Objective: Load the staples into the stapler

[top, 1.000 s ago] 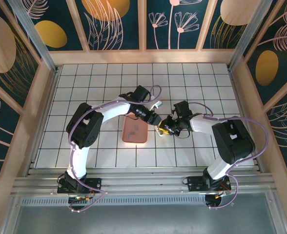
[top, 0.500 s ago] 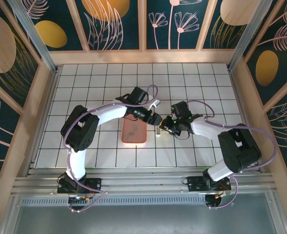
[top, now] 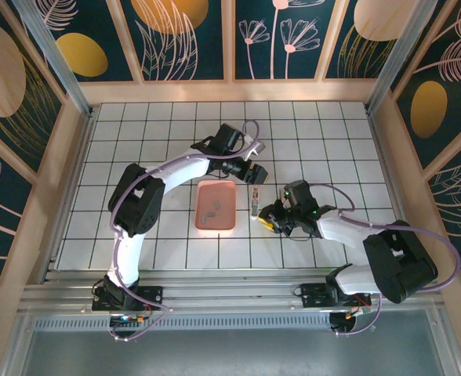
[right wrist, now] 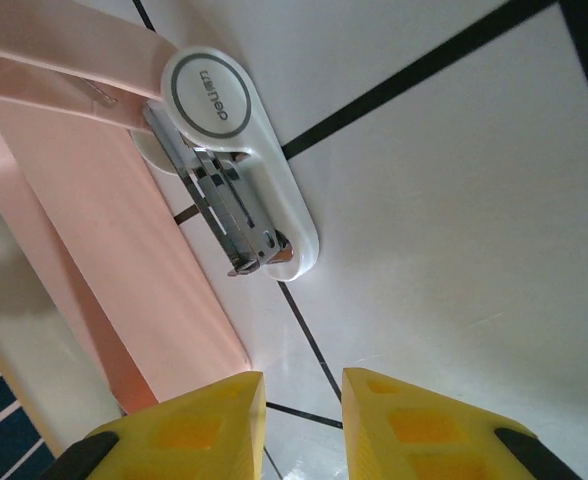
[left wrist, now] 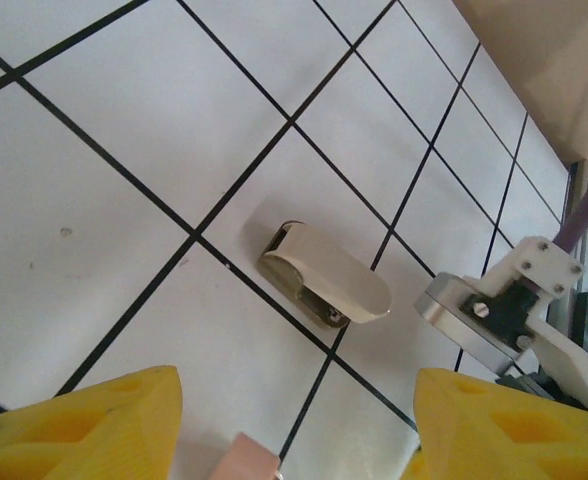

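The white stapler [top: 255, 200] lies on the tiles just right of the pink tray [top: 201, 223]. In the right wrist view the stapler [right wrist: 274, 215] lies open, its metal magazine bare. The left wrist view has the stapler [left wrist: 326, 272] a little ahead of the fingers. My left gripper [top: 253, 174] [left wrist: 296, 405] hovers just beyond it, open wide and empty. On the near side, my right gripper [top: 266, 218] [right wrist: 302, 405] points at it, jaws a narrow gap apart with nothing between. Tiny grey bits in the tray [top: 212, 210] look like the staples, too small to tell apart.
The pink tray's long side [right wrist: 94, 230] runs close beside the stapler, and its corner [left wrist: 251, 462] pokes in between the left fingers. Wooden walls [top: 66, 164] fence the tiled floor. Open tiles stretch away at the back and far right.
Both grippers have backed off the stapler: the left one opened and drew away toward the back, the right one pulled toward the near side. The stapler stays on the tiles.
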Robot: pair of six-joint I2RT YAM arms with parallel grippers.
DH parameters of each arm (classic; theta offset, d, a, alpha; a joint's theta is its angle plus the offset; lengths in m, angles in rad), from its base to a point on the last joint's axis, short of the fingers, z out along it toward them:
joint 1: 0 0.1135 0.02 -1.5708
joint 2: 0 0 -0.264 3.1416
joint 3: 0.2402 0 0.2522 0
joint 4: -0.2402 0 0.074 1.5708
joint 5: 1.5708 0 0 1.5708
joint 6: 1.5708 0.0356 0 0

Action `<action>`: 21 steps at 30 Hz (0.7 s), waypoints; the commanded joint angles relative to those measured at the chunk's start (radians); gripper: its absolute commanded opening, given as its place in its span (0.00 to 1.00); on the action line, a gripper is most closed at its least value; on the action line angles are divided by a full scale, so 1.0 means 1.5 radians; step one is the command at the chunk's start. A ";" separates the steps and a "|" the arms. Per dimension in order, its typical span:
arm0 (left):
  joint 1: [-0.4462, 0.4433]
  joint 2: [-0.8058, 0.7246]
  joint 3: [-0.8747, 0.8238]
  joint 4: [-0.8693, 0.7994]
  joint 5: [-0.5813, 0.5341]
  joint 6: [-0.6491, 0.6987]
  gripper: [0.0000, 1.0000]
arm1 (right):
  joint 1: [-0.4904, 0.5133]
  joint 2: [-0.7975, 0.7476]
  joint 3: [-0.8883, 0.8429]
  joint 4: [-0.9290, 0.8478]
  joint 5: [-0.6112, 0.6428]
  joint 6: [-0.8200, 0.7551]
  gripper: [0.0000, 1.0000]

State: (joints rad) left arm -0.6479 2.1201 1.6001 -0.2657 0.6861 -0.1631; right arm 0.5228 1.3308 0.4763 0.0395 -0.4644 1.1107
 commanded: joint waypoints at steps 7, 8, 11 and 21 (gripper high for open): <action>-0.008 0.056 0.035 -0.060 0.076 0.063 0.61 | 0.005 0.063 -0.002 0.112 -0.048 0.036 0.26; -0.010 0.057 0.033 -0.060 0.078 0.066 0.61 | 0.006 0.074 -0.001 0.119 -0.049 0.036 0.26; -0.011 0.059 0.031 -0.059 0.099 0.069 0.60 | 0.005 0.091 0.002 0.131 -0.046 0.039 0.26; -0.013 0.045 0.016 -0.060 0.135 0.084 0.54 | 0.002 0.126 0.025 0.103 -0.008 0.018 0.22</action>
State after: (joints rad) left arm -0.6640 2.1952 1.6234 -0.3347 0.8398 -0.0700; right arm 0.5236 1.5085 0.4862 0.2127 -0.5156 1.1584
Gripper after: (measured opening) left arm 0.545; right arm 0.221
